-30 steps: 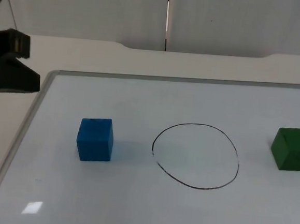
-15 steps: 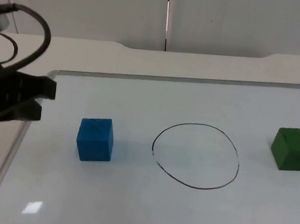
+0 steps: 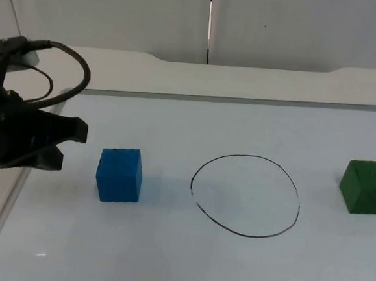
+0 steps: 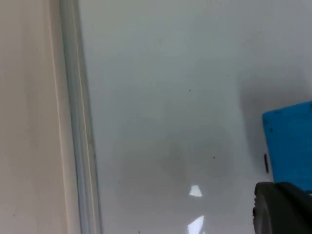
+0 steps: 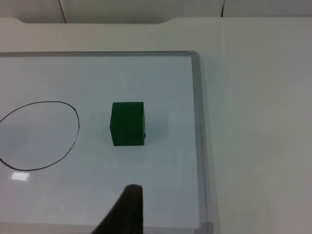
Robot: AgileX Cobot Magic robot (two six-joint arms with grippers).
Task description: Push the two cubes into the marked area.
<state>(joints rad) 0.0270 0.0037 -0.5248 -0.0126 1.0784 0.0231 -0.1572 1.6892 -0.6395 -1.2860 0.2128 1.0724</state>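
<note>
A blue cube (image 3: 119,174) stands on the whiteboard, left of a hand-drawn black circle (image 3: 245,196). A green cube (image 3: 367,187) stands right of the circle, near the board's right edge. Both cubes are outside the circle. My left gripper (image 3: 70,145) hangs over the board's left edge, a short gap left of the blue cube and apart from it. The left wrist view has the blue cube (image 4: 290,146) just past my left gripper (image 4: 282,214). From the right wrist, the green cube (image 5: 127,123) lies well beyond my right gripper (image 5: 126,209), with the circle (image 5: 36,135) beside it; the right arm waits.
The whiteboard (image 3: 196,118) has a thin grey frame (image 3: 14,192) and lies on the white table. A grey partition wall (image 3: 120,11) closes the far side. In the right wrist view the board's frame (image 5: 197,136) runs close beside the green cube.
My left gripper has moved right and nearer, from off the board's left edge to just left of the blue cube. Neither cube has moved.
</note>
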